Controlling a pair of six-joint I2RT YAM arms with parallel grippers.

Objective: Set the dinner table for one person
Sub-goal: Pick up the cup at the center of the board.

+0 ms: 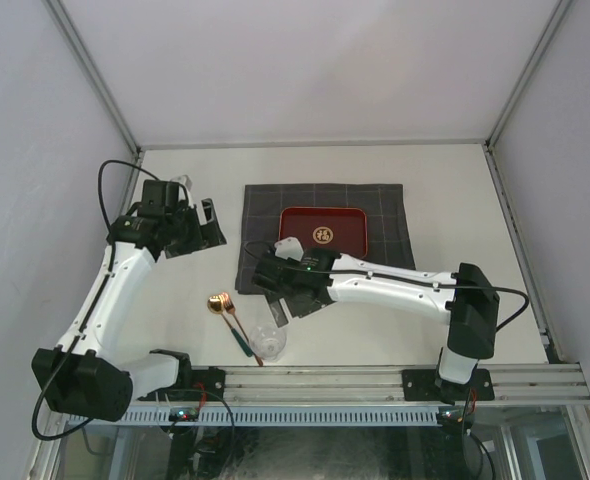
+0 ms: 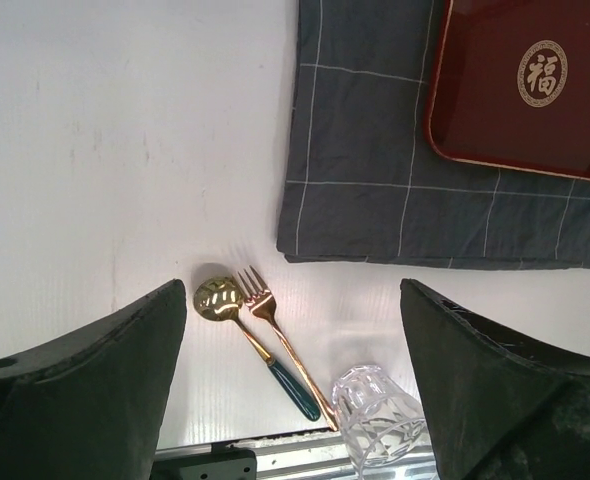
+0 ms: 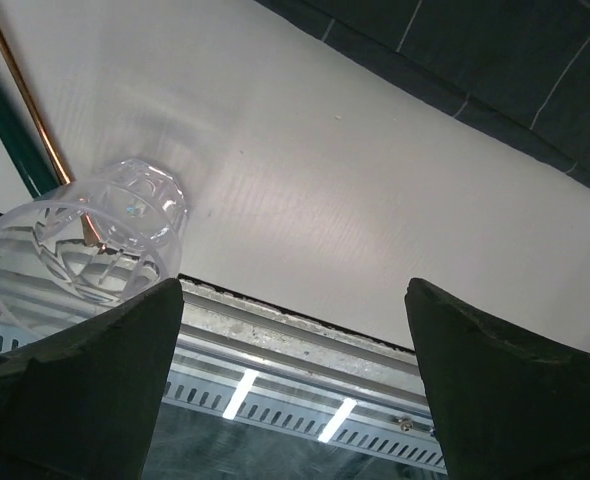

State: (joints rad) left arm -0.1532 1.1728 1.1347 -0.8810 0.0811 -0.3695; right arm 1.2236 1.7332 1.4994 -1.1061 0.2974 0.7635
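The big off-white flat desk (image 1: 164, 155) lies under both arms, only partly set, I think. The left hand (image 1: 200, 228) is spread and empty. A gold green-handled spoon (image 2: 260, 350), copper fork (image 2: 290, 350) and clear glass (image 2: 375, 425) wait at the near edge. The right hand (image 1: 293, 300), spread too, hovers by them. The grey checked cloth (image 1: 260, 215) and red tray (image 1: 322, 232) are laid.

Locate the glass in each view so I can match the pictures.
Top external: glass at bottom centre, just above the near rail.
Left wrist: glass at the bottom edge, right of centre.
Right wrist: glass at the left, mid-height, seen large from close up.
Shared landmark: the cloth, centre in top external, upper right in left wrist, top-right corner in right wrist.
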